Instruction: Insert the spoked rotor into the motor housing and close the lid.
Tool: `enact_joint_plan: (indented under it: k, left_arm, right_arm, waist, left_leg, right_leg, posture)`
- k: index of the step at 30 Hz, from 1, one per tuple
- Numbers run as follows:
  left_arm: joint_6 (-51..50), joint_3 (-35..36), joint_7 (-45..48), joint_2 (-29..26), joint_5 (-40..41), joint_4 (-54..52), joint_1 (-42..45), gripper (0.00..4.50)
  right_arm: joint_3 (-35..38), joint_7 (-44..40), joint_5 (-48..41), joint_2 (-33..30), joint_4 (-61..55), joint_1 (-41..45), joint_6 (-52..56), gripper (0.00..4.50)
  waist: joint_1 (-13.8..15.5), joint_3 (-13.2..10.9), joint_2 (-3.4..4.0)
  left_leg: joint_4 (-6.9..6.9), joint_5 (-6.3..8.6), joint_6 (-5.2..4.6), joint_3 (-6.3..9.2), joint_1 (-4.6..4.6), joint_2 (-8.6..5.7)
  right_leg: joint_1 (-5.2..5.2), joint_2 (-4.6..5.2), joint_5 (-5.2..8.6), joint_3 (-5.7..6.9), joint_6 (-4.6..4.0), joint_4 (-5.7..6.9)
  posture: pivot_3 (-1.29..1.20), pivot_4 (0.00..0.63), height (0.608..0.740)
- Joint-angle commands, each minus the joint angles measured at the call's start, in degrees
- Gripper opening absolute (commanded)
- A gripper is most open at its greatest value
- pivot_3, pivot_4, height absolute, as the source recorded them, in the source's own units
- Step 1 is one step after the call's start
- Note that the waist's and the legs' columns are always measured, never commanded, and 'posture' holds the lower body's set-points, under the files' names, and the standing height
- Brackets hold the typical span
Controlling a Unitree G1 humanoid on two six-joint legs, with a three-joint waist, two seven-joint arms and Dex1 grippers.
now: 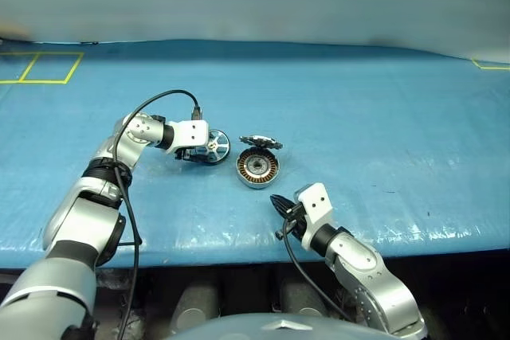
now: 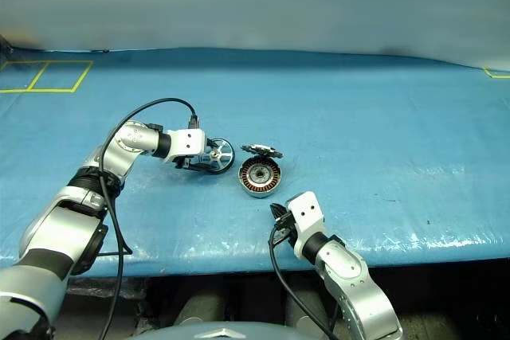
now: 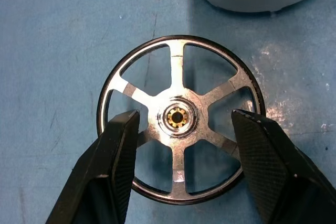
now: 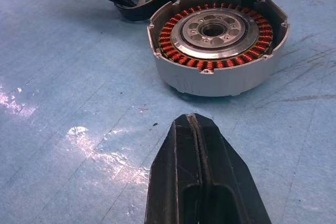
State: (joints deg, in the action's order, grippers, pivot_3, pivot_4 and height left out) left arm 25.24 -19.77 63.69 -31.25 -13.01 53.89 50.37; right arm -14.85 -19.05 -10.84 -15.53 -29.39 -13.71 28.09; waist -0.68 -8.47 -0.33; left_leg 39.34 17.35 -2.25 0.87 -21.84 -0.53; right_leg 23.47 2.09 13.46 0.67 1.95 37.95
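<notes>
Where the left pincer (image 3: 181, 129) reaches over the blue surface (image 1: 382, 117), its two black fingers (image 3: 113, 166) stand spread on either side of the spoked rotor (image 3: 178, 119). In the left wrist view each finger overlaps the rotor's dark rim, one on each side of the brass-coloured hub, but actual contact with the rim cannot be confirmed from these views. The rotor appears tilted on edge in the head views, its spoked face turned toward the left pincer; whether it rests on the surface or is lifted clear cannot be told.

The motor housing sits on the surface just beside the rotor, on the side away from the left pincer. Its open face points up, showing a ring of copper-orange windings around a silver centre with a dark bore. The lid (image 1: 260, 142) leans at the far edge of the housing, tilted, with its dark toothed face visible; it touches or nearly touches the housing rim.

The right pincer (image 4: 193, 124) has its fingers pressed together with nothing between them. It hovers near the front of the housing, apart from it, pointing toward it.

A black cable (image 1: 151, 105) loops above the left wrist. Yellow tape lines (image 1: 40, 69) mark the far left corner of the surface.
</notes>
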Motion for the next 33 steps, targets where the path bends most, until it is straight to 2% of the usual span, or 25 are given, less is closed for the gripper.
enact_joint_plan:
  k: [1, 3, 6, 8, 9, 14, 18, 21, 26, 28, 33]
  left_arm:
    - [-1.25, 0.23, -2.66, 0.2, -1.52, 1.8, 1.11, 2.96]
    - [-1.91, 0.52, -4.18, 0.51, -1.68, 2.23, 1.3, 2.96]
    - [-1.79, 0.25, -4.36, 0.53, -1.8, 2.3, 1.47, 2.42]
    - [-2.09, 0.44, -3.55, 0.7, -1.3, 2.15, 1.56, 1.77]
    - [-2.24, 0.57, -3.11, 0.77, -1.06, 2.1, 1.62, 1.64]
    - [-3.05, 1.05, 0.26, 0.25, 0.11, 1.13, 1.47, 1.61]
    - [-5.59, 1.36, 6.55, -1.43, 2.25, -3.3, -0.4, 1.61]
    - [-9.97, 1.61, 13.35, -3.8, 4.94, -11.16, -3.12, 1.61]
    - [-24.37, 2.23, 24.37, -8.55, 13.21, -33.09, -10.43, 1.57]
    - [-30.31, 2.86, 25.37, -8.87, 17.06, -40.95, -13.41, 1.27]
    - [-38.22, 2.67, 24.31, -8.13, 21.6, -51.27, -16.8, 1.27]
  right_arm:
    - [0.07, 0.33, 0.45, 0.19, -0.37, 0.17, -0.52, 0.0]
    - [-0.1, 0.47, 0.66, 0.21, -0.3, 0.11, -0.53, 0.0]
    - [-0.21, 0.59, 0.79, 0.35, -0.36, 0.09, -0.3, 0.0]
    - [-0.28, 0.64, 0.88, 0.37, -0.39, 0.12, -0.08, 0.0]
    - [-0.33, 0.64, 0.99, 0.32, -0.38, 0.18, 0.07, 0.0]
    - [-0.3, 0.67, 1.37, 0.18, -0.27, 0.3, 0.53, 0.0]
    - [-0.29, 0.8, 1.53, 0.16, -0.45, 0.2, 0.93, 0.0]
    - [-0.11, 0.73, 1.4, 0.03, -0.74, -0.08, 0.93, 0.0]
    - [1.31, -1.0, -0.3, -0.17, -1.86, -1.55, -2.29, 0.0]
    - [2.52, -1.64, -1.22, 0.38, -1.51, -2.78, -5.24, 0.0]
    - [4.13, -2.93, -2.98, 1.93, 1.04, -5.03, -11.82, 0.0]
  waist:
    - [0.02, 0.0, 0.0]
    - [0.02, 0.0, 0.0]
    - [0.03, 0.0, 0.0]
    - [0.03, 0.0, 0.0]
    - [0.05, 0.01, 0.0]
    - [0.03, 0.01, -0.02]
    - [-0.12, 0.01, -0.01]
    - [-0.37, 0.01, -0.01]
    - [-0.52, 0.0, 0.0]
    - [-0.14, 0.0, 0.01]
    - [0.14, 0.0, 0.0]
  left_leg:
    - [0.02, 0.0, 0.0, 0.0, 0.0, 0.0]
    - [0.08, 0.0, 0.0, 0.01, 0.0, 0.0]
    - [0.17, 0.0, -0.01, 0.0, 0.0, 0.0]
    - [0.21, 0.0, -0.01, 0.0, 0.0, 0.0]
    - [0.22, 0.0, -0.01, -0.01, 0.01, 0.0]
    - [0.26, 0.0, -0.03, -0.01, 0.01, -0.02]
    - [0.26, 0.01, -0.04, -0.02, 0.01, -0.01]
    - [0.25, 0.02, -0.07, -0.08, 0.01, 0.02]
    - [0.23, 0.07, -0.13, -0.19, 0.0, 0.06]
    - [0.24, 0.08, -0.16, -0.2, -0.03, 0.05]
    - [0.32, 0.09, -0.19, -0.2, -0.04, 0.04]
  right_leg:
    - [-0.01, 0.0, 0.0, 0.0, 0.0, 0.01]
    - [-0.03, 0.0, -0.01, 0.0, 0.02, 0.04]
    - [-0.05, 0.0, -0.02, -0.01, 0.03, 0.11]
    - [-0.05, 0.0, -0.02, -0.02, 0.04, 0.12]
    - [-0.06, 0.0, -0.02, -0.03, 0.04, 0.14]
    - [-0.07, 0.0, -0.03, -0.04, 0.05, 0.15]
    - [-0.05, -0.01, -0.03, -0.04, 0.05, 0.15]
    - [-0.03, -0.01, -0.03, -0.07, 0.05, 0.16]
    - [0.04, 0.01, -0.03, -0.19, 0.04, 0.17]
    - [0.05, 0.05, -0.03, -0.21, 0.04, 0.15]
    - [0.0, 0.05, -0.04, -0.34, 0.08, 0.11]
  posture:
    - [0.0, 0.15, 0.74]
    - [0.0, 0.15, 0.74]
    - [0.0, 0.15, 0.74]
    - [0.0, 0.15, 0.74]
    - [0.0, 0.15, 0.74]
    - [0.0, 0.15, 0.74]
    - [0.0, 0.15, 0.74]
    - [0.0, 0.15, 0.74]
    - [0.0, 0.15, 0.74]
    - [0.0, 0.15, 0.74]
    - [0.0, 0.15, 0.74]
